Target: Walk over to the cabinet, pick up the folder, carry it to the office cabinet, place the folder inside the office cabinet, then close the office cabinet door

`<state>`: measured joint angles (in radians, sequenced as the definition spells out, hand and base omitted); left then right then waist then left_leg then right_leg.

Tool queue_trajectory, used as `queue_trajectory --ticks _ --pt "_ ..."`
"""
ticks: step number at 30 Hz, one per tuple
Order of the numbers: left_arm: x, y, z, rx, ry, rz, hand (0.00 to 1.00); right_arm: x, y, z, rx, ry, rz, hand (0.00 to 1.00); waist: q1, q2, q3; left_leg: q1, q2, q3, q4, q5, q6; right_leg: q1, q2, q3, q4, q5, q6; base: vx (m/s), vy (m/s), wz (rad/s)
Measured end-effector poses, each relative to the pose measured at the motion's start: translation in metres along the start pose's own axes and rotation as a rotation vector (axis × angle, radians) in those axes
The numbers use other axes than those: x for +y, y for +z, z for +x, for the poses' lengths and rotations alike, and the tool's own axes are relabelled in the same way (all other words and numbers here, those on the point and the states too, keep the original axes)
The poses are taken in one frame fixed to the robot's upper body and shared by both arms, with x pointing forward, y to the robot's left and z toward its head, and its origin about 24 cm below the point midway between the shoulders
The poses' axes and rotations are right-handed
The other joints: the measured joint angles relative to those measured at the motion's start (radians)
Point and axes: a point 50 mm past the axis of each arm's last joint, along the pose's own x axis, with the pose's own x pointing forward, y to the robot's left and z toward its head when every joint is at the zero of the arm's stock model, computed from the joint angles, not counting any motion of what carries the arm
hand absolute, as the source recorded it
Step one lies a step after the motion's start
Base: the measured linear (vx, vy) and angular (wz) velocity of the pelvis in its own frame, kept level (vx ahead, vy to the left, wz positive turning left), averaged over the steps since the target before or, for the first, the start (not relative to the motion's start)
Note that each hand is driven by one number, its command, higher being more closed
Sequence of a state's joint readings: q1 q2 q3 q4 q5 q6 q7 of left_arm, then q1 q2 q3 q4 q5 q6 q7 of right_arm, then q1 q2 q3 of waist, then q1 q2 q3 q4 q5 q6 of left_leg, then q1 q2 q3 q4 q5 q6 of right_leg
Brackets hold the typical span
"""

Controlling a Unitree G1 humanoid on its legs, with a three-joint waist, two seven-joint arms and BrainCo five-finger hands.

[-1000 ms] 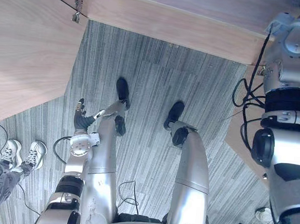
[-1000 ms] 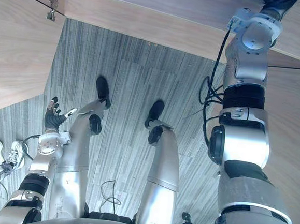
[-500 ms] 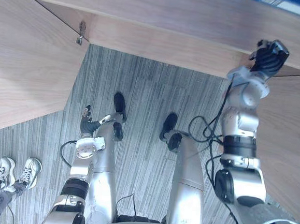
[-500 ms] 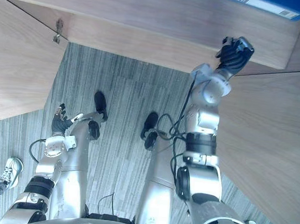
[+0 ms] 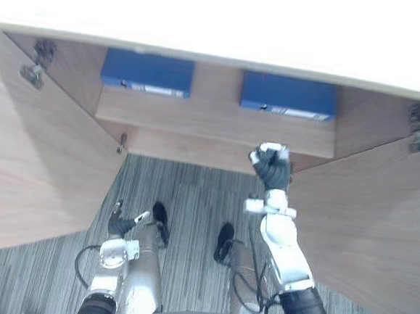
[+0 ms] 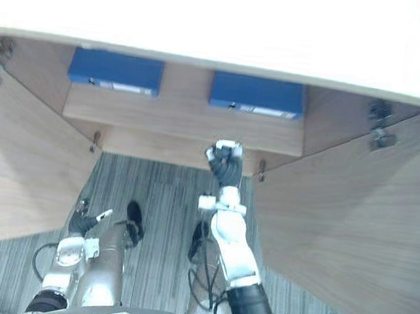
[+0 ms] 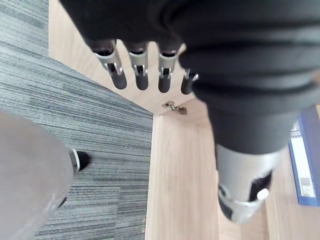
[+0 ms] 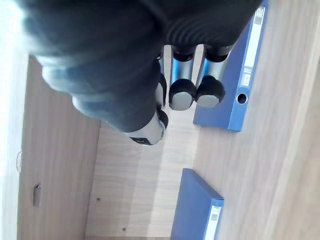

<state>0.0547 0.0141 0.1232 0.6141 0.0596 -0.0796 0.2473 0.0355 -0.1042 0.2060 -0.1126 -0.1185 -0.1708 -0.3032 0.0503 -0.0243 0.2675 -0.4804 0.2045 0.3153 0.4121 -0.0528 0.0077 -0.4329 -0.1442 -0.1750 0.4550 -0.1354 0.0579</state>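
Blue folders: you've got two lying on the wooden shelf (image 5: pixel 213 121), left folder (image 5: pixel 147 73) and right folder (image 5: pixel 288 95), well apart. Both cabinet doors (image 5: pixel 42 165) stand open. Right robot hand (image 5: pixel 271 169) is raised at the shelf's front edge, just below the right folder, fingers curled shut, holding nothing. Left robot hand (image 5: pixel 121 225) hangs low over the grey carpet (image 5: pixel 192 199), fingers straight, empty.

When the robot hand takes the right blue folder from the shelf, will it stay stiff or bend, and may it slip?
The right blue folder looks thick and boxy, with a labelled spine, so it probably stays stiff. Its covers look smooth, so it may slip in the right robot hand. Its weight is uncertain: the contents are hidden.
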Motion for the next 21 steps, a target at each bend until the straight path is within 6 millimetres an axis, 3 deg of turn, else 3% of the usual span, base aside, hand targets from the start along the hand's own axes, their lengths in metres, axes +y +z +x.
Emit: queue_trajectory --ticks 2,4,7,10,14,15,21 --pt "0.001 -0.013 -0.004 0.047 -0.001 0.019 0.0 0.0 -0.026 -0.015 0.125 0.016 -0.025 1.0 -0.01 -0.011 -0.038 0.059 -0.016 0.011 -0.057 0.008 -0.011 0.055 0.001 0.003 -0.062 0.02 0.006 0.16 0.033 -0.12" --pt "0.004 -0.03 -0.006 0.12 -0.003 0.05 0.0 -0.001 -0.069 -0.037 0.322 0.052 -0.11 1.0 -0.026 -0.019 -0.08 0.132 -0.046 0.014 -0.158 0.037 -0.027 0.121 0.002 0.003 -0.15 0.045 0.013 0.14 0.022 -0.01" --pt "0.008 -0.044 -0.009 0.176 0.001 0.075 0.0 -0.009 -0.111 -0.063 0.536 0.091 -0.23 1.0 -0.029 -0.017 -0.097 0.222 -0.078 0.014 -0.287 0.095 -0.037 0.197 0.01 0.004 -0.249 0.084 0.019 0.15 0.01 0.01" --pt "0.014 -0.054 -0.011 0.217 0.003 0.105 0.0 -0.017 -0.14 -0.087 0.702 0.118 -0.295 1.0 -0.029 -0.014 -0.107 0.301 -0.101 0.014 -0.391 0.146 -0.024 0.26 0.019 0.004 -0.315 0.115 0.028 0.13 0.02 -0.01" --pt "0.018 -0.064 -0.014 0.258 -0.003 0.133 0.0 -0.025 -0.159 -0.108 0.838 0.131 -0.327 1.0 -0.034 -0.013 -0.127 0.374 -0.116 0.014 -0.459 0.167 -0.022 0.324 0.025 0.003 -0.366 0.126 0.034 0.11 0.023 -0.03" --pt "0.019 -0.069 -0.016 0.276 -0.01 0.143 0.0 -0.027 -0.163 -0.115 0.872 0.135 -0.347 0.0 -0.035 -0.012 -0.138 0.394 -0.121 0.014 -0.479 0.17 -0.022 0.339 0.025 0.004 -0.378 0.127 0.035 0.11 0.038 0.0" --pt "0.019 -0.083 -0.024 0.341 -0.041 0.159 0.0 -0.043 -0.179 -0.136 1.028 0.08 -0.349 0.0 -0.036 -0.007 -0.163 0.429 -0.128 0.008 -0.492 0.172 -0.022 0.377 0.024 0.005 -0.404 0.127 0.036 0.03 0.022 0.0"
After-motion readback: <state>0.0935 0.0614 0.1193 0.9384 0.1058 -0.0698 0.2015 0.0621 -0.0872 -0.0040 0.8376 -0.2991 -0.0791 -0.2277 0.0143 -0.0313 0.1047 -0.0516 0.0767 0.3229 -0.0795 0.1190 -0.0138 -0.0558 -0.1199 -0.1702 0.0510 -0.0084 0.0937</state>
